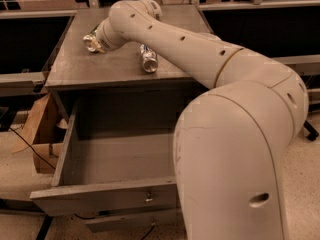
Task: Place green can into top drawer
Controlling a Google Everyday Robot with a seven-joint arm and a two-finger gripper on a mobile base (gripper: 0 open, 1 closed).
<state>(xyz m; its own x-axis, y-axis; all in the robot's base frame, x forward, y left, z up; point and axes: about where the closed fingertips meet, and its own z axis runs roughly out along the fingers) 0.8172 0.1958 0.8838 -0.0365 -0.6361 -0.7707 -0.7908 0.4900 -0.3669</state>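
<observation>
The top drawer (107, 198) is pulled wide open under the grey cabinet top, with a small metal knob (148, 199) on its front. Its inside (120, 156) holds nothing I can see. My gripper (93, 41) is at the back left of the cabinet top (75, 66), at the end of the arm reaching across from the right. A small shiny object shows at its tip; it is the green can. A slim silvery can (148, 59) lies on its side in the middle of the top, just beside my forearm.
My arm's large beige elbow (235, 149) fills the right half of the view and hides the drawer's right side. A brown cardboard box (42, 134) stands on the floor left of the drawer. Dark counters flank the cabinet.
</observation>
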